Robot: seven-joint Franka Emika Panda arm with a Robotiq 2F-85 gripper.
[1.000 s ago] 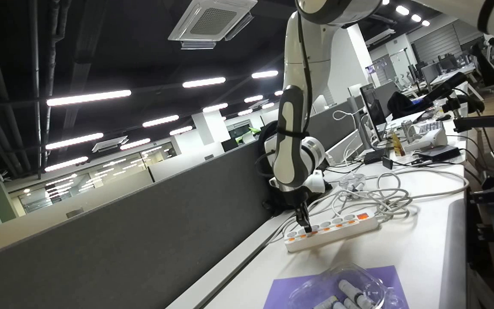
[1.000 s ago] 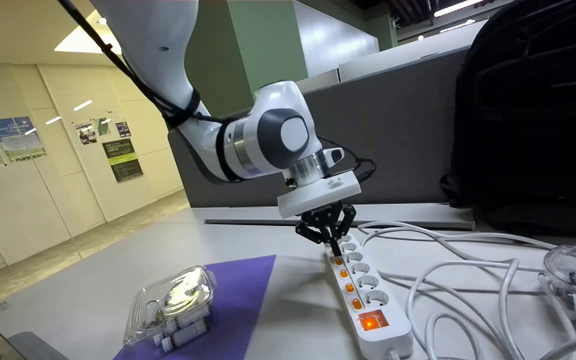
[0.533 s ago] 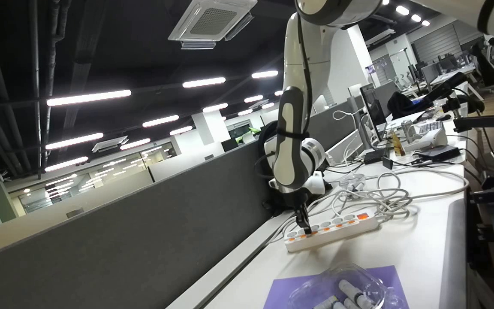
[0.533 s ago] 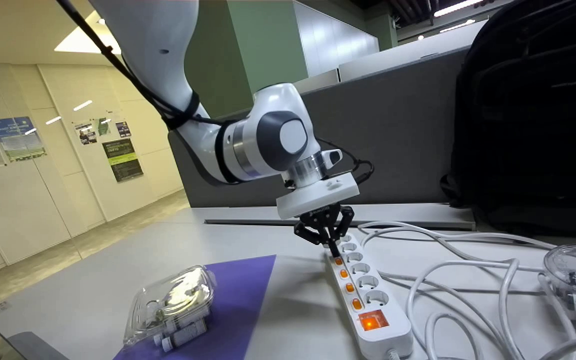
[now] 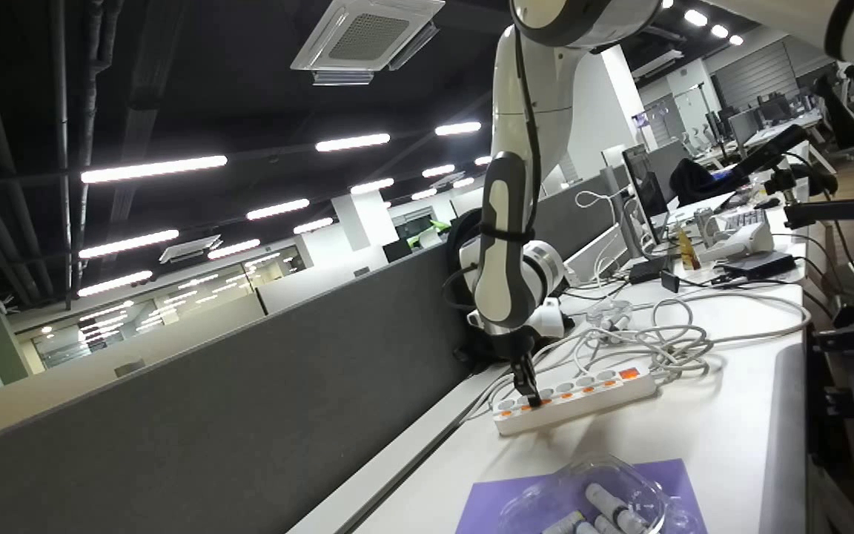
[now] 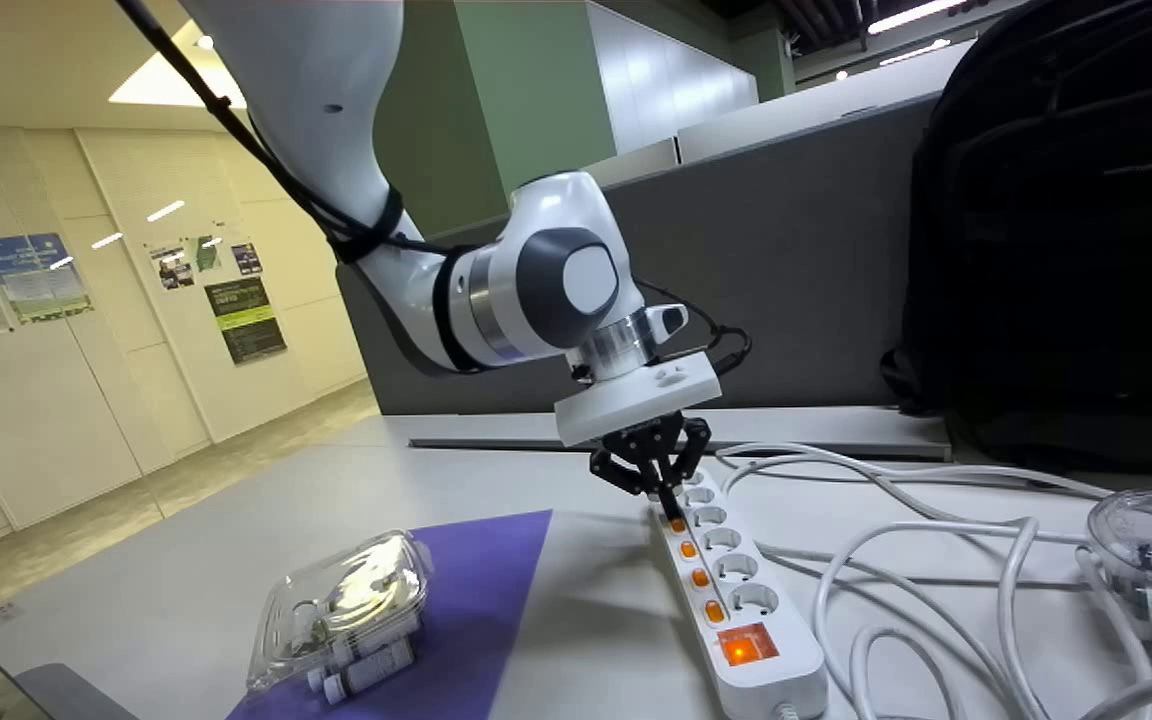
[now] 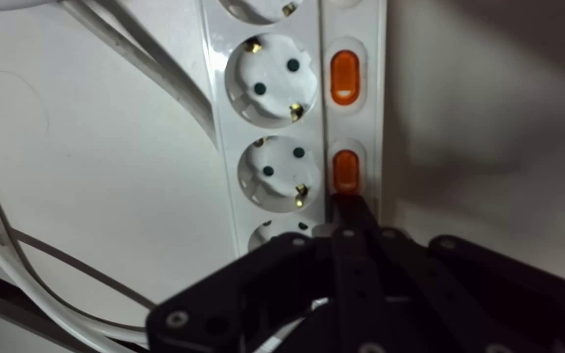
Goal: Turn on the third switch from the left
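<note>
A white power strip [image 5: 583,408] lies on the desk and shows in both exterior views [image 6: 788,655] and the wrist view [image 7: 353,126]. It has a row of round sockets and several small orange switches. My gripper [image 5: 534,403] points down with its black fingers shut and nothing visible between them. In an exterior view its tips [image 6: 675,514] are right at an orange switch [image 6: 678,525]. In the wrist view the fingertips [image 7: 347,198] meet the near edge of an orange switch [image 7: 346,171], touching or almost touching. The fingers hide the strip's far-end switches. Whether this switch is lit, I cannot tell.
A larger red main switch [image 6: 747,644] glows at the strip's cord end. White cables [image 5: 675,345] lie behind it. A clear plastic box [image 6: 341,610] with tubes sits on a purple sheet [image 6: 486,570]. A grey partition [image 6: 786,270] and black backpack [image 6: 1056,250] stand behind.
The gripper has come down slightly with its fingers still shut. The power strip has shifted very slightly toward its cord end.
</note>
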